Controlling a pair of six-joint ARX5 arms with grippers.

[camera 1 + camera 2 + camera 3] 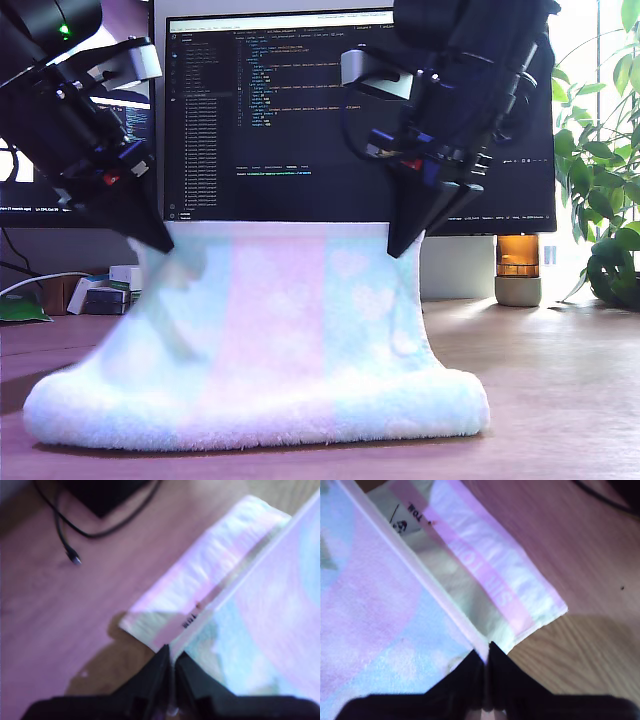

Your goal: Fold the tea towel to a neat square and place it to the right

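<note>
My first gripper (pixel 171 656) is pinched nearly closed on a corner of the fluffy white terry tea towel with pale pink and mint bands (pixel 270 340). My second gripper (pixel 486 653) is clamped just as tightly on the other top corner. The hem runs stretched between the two tips, and the cloth hangs below them. Its lower part is bunched in a thick roll on the brown wooden table (pixel 560 400) beneath.

In both wrist views only a sliver of hem sits between the jaws, so I judge the hold shallow. The terry looks heavy, and a quick swing could pull a corner free and collapse the fold.

If one tip travels ahead of the other, the top edge would skew and land out of line with the layer lying under my grippers, giving a crooked square.

The roll on the table may also drag or fold under itself as I lower, leaving a lump.
</note>
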